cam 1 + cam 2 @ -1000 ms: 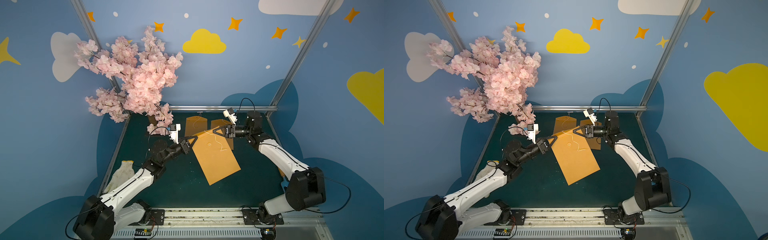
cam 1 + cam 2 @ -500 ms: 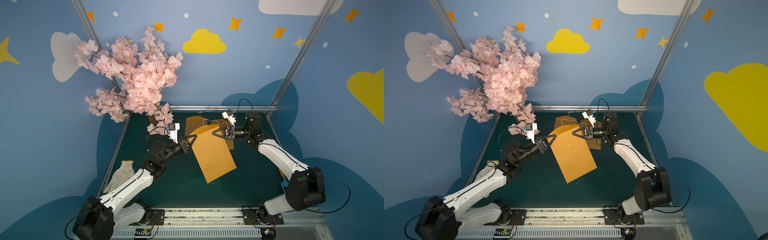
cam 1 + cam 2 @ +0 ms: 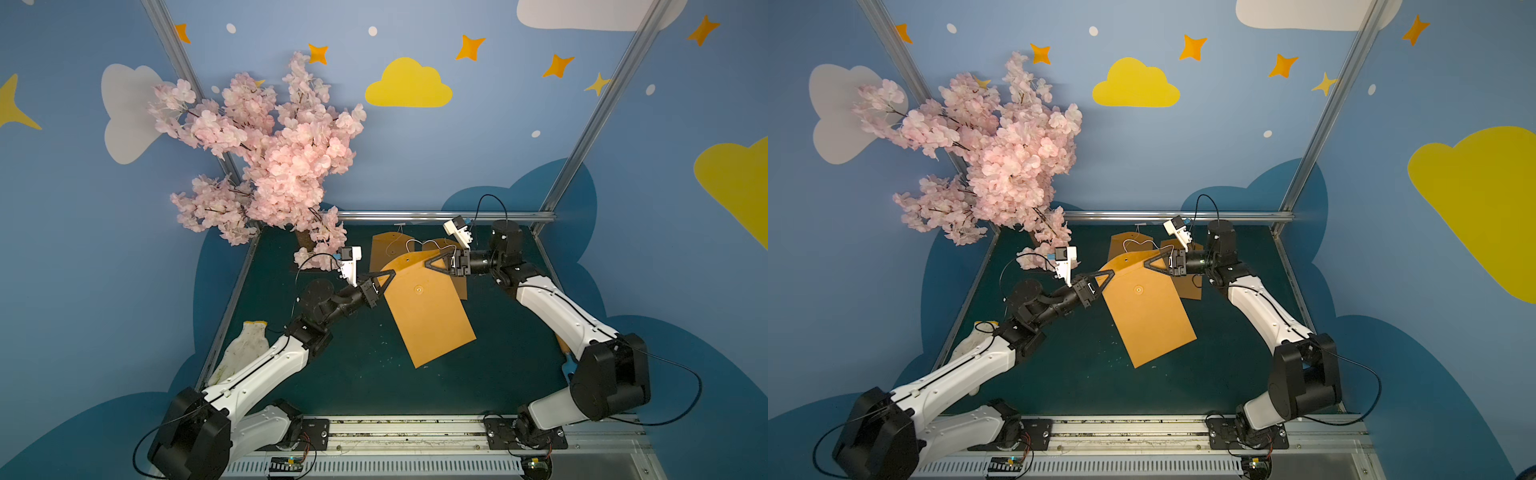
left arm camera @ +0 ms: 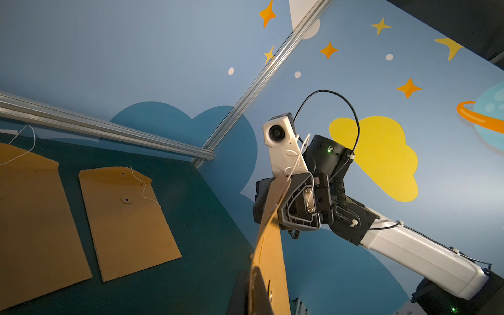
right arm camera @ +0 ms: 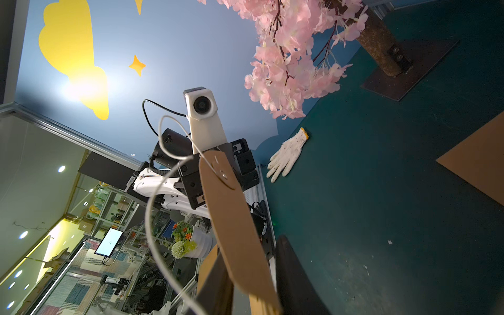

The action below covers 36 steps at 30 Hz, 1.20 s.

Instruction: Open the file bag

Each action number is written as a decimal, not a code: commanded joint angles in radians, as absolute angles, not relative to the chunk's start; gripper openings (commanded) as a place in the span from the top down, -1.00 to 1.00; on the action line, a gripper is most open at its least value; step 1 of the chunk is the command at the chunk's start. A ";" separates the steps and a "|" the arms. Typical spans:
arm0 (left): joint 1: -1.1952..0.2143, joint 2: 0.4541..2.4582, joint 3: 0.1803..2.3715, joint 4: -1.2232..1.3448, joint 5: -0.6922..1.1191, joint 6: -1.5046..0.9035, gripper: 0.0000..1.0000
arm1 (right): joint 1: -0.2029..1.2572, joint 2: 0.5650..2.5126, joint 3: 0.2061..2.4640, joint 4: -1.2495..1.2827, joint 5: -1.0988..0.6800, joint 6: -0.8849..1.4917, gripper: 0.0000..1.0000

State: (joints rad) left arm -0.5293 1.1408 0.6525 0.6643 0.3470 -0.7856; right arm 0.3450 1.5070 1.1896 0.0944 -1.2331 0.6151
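The file bag point(image 3: 428, 316), a brown kraft envelope with a round button, hangs tilted above the green table in both top views. My left gripper point(image 3: 390, 272) is shut on its upper left corner; in the left wrist view the bag point(image 4: 268, 245) runs edge-on out of the jaws. My right gripper point(image 3: 428, 262) is at the upper right corner. In the right wrist view its jaws stand apart and open, with the lifted flap point(image 5: 231, 218) passing between them. The loose white string point(image 5: 152, 218) loops off the flap's button.
Two more brown envelopes point(image 4: 128, 221) point(image 4: 32, 218) lie flat at the back of the table. A pink blossom tree point(image 3: 274, 158) stands at the back left on a dark base plate point(image 5: 409, 68). A white glove point(image 3: 245, 345) lies at the left edge.
The right gripper's jaws have parted around the flap. The left gripper has closed fully on its corner. The bag's top has risen and shifted slightly left.
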 commanded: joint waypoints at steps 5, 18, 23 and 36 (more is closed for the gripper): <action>-0.527 1.167 0.633 0.694 0.390 -0.781 0.95 | 0.356 1.521 1.221 0.130 -1.256 0.632 0.55; -0.528 1.158 0.606 0.696 0.393 -0.760 0.95 | 0.364 1.534 1.204 0.192 -1.286 0.671 1.00; -0.528 1.155 0.590 0.730 0.376 -0.763 0.95 | 0.369 1.540 1.196 0.218 -1.302 0.689 1.00; -0.485 1.104 0.628 0.719 0.346 -0.796 0.95 | 0.350 1.495 1.230 -0.134 -1.297 0.432 0.30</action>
